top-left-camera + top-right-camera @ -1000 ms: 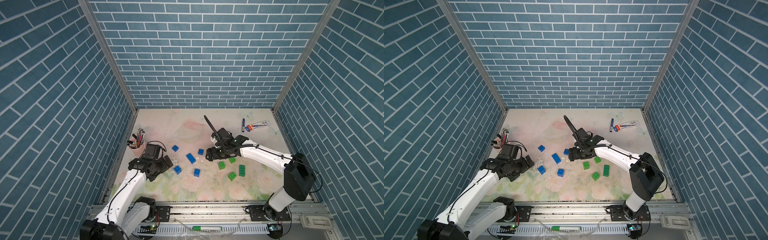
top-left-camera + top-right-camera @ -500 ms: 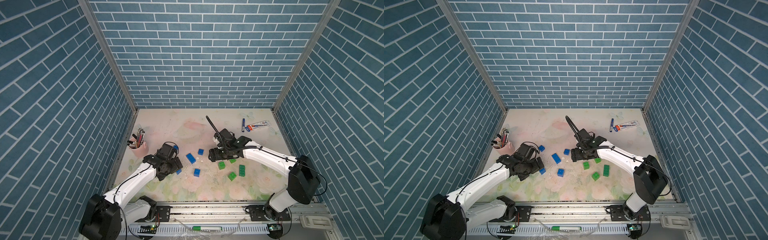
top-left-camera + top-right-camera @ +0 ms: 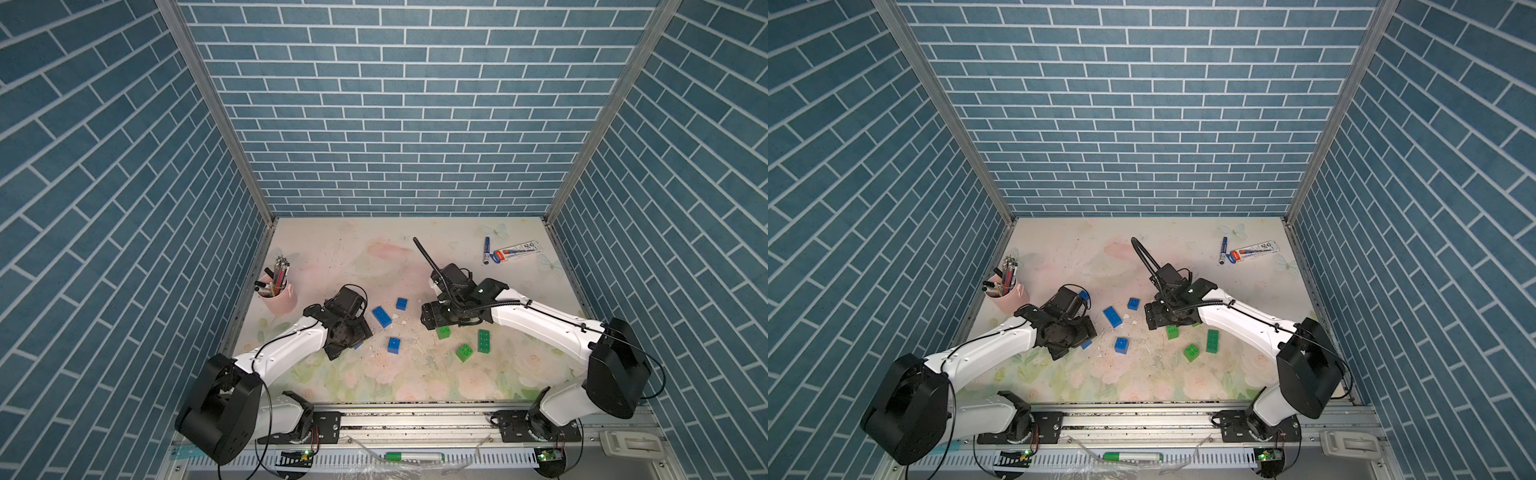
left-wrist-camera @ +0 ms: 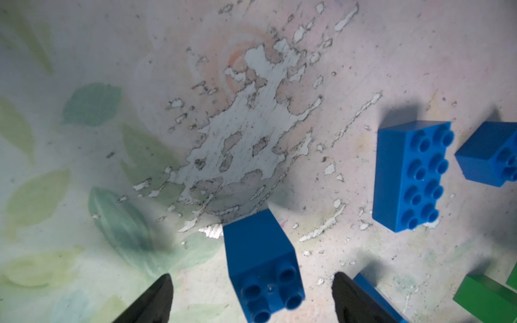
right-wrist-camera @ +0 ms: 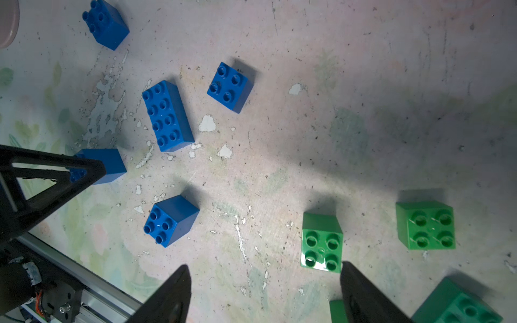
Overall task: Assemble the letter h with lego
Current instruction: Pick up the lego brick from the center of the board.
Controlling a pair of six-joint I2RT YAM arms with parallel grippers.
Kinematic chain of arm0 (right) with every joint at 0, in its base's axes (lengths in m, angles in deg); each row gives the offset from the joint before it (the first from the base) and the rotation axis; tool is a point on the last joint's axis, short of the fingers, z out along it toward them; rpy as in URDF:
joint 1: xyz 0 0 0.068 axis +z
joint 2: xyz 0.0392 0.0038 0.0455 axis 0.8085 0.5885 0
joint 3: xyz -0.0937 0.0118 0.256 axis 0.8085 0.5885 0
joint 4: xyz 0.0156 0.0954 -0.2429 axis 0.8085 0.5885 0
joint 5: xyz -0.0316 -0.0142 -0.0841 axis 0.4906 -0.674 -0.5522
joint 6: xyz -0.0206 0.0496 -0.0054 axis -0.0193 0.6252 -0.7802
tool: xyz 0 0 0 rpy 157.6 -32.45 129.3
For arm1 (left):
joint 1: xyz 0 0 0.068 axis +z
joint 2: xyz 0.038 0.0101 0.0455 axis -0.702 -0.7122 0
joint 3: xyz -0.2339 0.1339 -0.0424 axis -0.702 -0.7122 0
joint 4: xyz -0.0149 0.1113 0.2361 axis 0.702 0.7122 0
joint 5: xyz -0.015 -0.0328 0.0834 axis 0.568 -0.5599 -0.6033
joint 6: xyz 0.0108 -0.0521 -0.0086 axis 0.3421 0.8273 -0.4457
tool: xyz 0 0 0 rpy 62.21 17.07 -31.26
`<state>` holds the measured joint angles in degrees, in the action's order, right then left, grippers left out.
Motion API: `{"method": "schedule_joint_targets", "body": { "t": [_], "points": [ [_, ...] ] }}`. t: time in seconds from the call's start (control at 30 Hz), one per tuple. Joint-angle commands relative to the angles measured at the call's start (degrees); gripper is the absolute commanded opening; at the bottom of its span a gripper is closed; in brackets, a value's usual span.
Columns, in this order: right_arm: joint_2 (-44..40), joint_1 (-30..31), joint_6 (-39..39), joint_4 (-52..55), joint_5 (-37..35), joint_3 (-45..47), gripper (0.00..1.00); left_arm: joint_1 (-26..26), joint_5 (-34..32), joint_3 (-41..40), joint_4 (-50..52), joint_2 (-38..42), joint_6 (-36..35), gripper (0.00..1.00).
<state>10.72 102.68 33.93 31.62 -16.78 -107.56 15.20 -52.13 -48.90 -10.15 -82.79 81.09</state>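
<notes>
My left gripper straddles a blue brick wide open, my right gripper gapes empty, over peeling floral tabletop between blue-brick walls (carton print unreadable).

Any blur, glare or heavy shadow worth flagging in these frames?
Left wrist view: the small blue square plastic brick is blurred at its studded end, while the peeled patch of the floral tabletop looks sharper. Right wrist view: crisp, though a broad shadow darkens part of the tabletop and a green square plastic brick shows corner glare. Both top views: evenly lit, sharp.
</notes>
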Motion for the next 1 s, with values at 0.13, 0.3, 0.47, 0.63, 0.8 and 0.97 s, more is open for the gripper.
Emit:
{"method": "schedule_joint_targets", "body": {
  "t": [0.13,0.3,0.47,0.63,0.8,0.97],
  "points": [
    [-1.2,1.5,-1.1,1.9,-2.0,0.3,0.82,-0.9,-3.3,2.8,-0.8,-3.2,0.4,0.83],
    [-1.1,2.3,-1.2,2.3,-2.6,0.2,0.82,-0.9,-4.8,3.1,-1.0,-4.1,0.1,0.8],
    [-0.3,2.8,-1.1,2.6,-2.8,0.0,0.82,-0.9,-4.7,3.7,-1.4,-5.5,0.1,0.74],
    [-0.1,3.3,-1.2,3.3,-3.5,-0.5,0.81,-0.9,-4.7,3.7,-1.3,-5.4,-0.3,0.68],
    [0.3,3.5,-1.2,3.3,-3.7,-0.6,0.82,-0.9,-5.2,3.3,-1.2,-5.1,-0.5,0.63],
    [0.9,4.0,-1.1,3.3,-3.8,-0.8,0.81,-0.9,-4.7,2.5,-1.8,-5.2,-0.6,0.57]
  ]
}}
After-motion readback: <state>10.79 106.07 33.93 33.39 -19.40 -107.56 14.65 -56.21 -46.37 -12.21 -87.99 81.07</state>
